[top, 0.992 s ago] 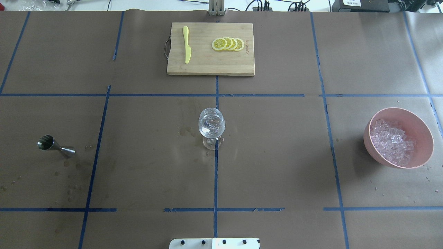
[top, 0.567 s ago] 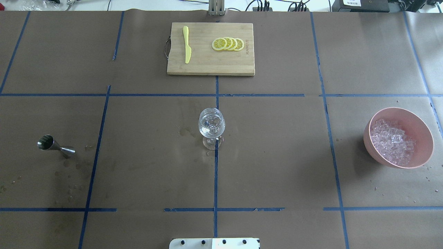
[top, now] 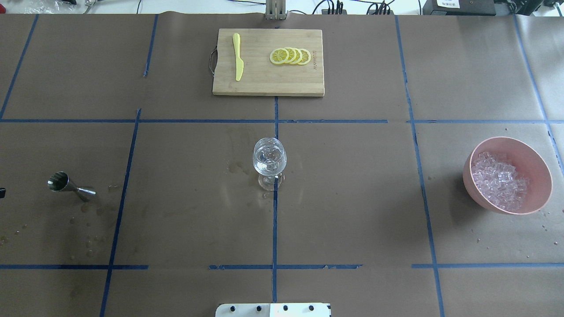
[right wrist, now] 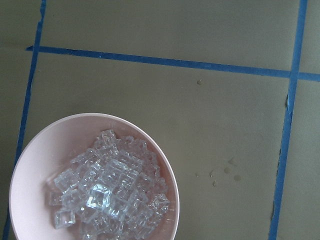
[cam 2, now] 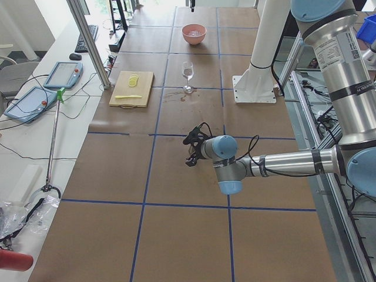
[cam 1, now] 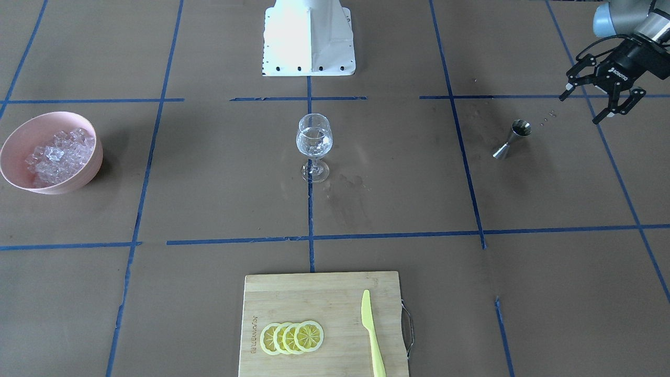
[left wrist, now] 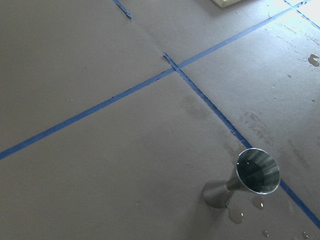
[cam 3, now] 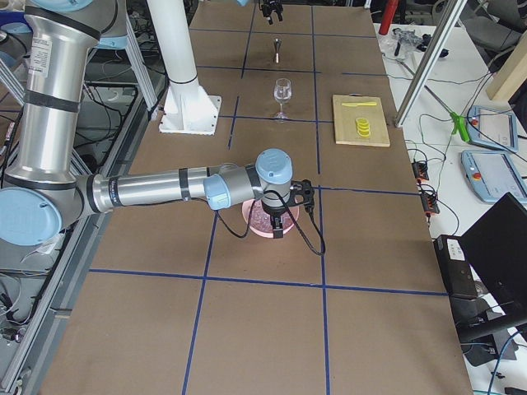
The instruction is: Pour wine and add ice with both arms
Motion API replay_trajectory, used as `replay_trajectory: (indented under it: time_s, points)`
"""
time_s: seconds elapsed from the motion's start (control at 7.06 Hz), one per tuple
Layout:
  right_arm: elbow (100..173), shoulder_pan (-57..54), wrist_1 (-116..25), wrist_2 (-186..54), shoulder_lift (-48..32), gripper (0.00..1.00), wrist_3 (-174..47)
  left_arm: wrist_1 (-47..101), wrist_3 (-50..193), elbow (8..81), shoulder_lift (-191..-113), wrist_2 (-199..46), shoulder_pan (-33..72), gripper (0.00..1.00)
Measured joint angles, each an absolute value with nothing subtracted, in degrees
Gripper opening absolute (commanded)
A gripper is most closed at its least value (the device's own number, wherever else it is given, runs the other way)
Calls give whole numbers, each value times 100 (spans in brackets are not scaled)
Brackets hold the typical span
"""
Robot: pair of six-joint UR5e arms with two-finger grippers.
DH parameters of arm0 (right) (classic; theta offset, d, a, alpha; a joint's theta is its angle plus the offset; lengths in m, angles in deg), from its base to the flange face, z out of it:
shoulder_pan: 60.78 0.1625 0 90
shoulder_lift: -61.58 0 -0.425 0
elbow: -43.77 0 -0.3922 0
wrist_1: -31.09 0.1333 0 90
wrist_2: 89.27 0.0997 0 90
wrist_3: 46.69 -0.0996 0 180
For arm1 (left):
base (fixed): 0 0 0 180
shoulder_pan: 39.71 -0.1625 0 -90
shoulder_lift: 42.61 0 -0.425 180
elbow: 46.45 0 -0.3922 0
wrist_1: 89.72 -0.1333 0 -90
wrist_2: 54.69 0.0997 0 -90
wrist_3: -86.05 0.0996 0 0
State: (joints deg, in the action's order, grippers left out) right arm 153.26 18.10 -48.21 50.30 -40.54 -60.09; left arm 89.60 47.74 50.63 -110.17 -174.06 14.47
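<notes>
The left pincer (cam 1: 582, 107) hangs above the worktop (top: 352, 198) with its black fingers spread wide and nothing between them. Seen from across the table, the jigger (cam 1: 512, 139) stands near it at about eight o'clock, clear of the fingers, and the wine glass (cam 1: 314, 146) is well off at roughly nine o'clock. The wine (top: 269, 164) is a small, water-clear pool in the round belly of that stemmed glass, which stands upright in the middle of the worktop where the blue tape lines (top: 274, 220) run. The jigger is polished steel, two cones joined at a narrow waist, resting on the smaller cone with the wide mouth up. The left wrist camera has it at five o'clock, with a few droplets (left wrist: 236, 217) on the paper by its foot. The right pincer (cam 3: 278, 226) hovers directly over the pink bowl (top: 531, 156). Only the side view shows it, and it is open. The ice (right wrist: 107, 195) is a heap of small glassy, whitish cubes piled in that smooth, matte bowl, which fills the seven o'clock corner of the right wrist picture. The worktop is covered in dull brown paper. At its far edge lies a pale bamboo cutting board (top: 264, 83) carrying four overlapping lemon slices (top: 291, 56) and a yellow-green knife (top: 238, 57).
</notes>
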Motion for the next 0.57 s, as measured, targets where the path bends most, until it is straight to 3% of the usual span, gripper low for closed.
replay_trajectory:
  time_s: [0.57]
  points:
    - [15340,1813,-4795,5035,-4057,100,-6004,9842,4246,5058,-10752,-15609,-186,99]
